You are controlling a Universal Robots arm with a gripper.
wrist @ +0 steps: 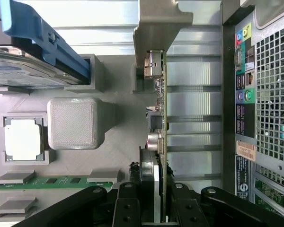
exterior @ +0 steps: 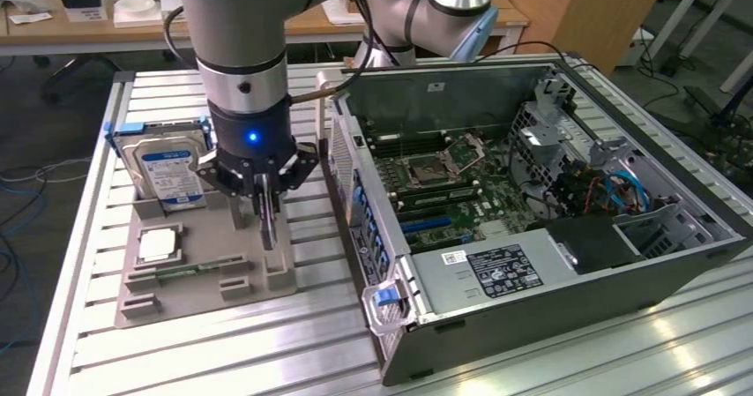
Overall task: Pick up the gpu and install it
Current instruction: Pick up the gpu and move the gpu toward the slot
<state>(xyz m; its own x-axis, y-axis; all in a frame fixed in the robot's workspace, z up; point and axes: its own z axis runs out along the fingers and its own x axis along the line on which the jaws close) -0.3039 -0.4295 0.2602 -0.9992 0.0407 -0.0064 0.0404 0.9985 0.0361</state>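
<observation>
The gpu (exterior: 270,231) hangs on its edge in my gripper above the grey holder tray (exterior: 206,290), near the tray's side closest to the computer case. In the wrist view the gpu (wrist: 163,101) runs edge-on, a thin green board with black parts, and its silver bracket (wrist: 160,26) is at the far end. My gripper (exterior: 263,204) comes straight down over the near end of the card. Its black fingers (wrist: 128,208) sit on either side of the board, shut on it. The card's lower edge is clear of the tray.
The tray holds a hard drive (exterior: 172,168) in a blue frame, a CPU (exterior: 159,244) and a memory stick (exterior: 197,269). The open computer case (exterior: 530,202) lies at the exterior view's right, with its rear port panel (wrist: 244,90) close to the card.
</observation>
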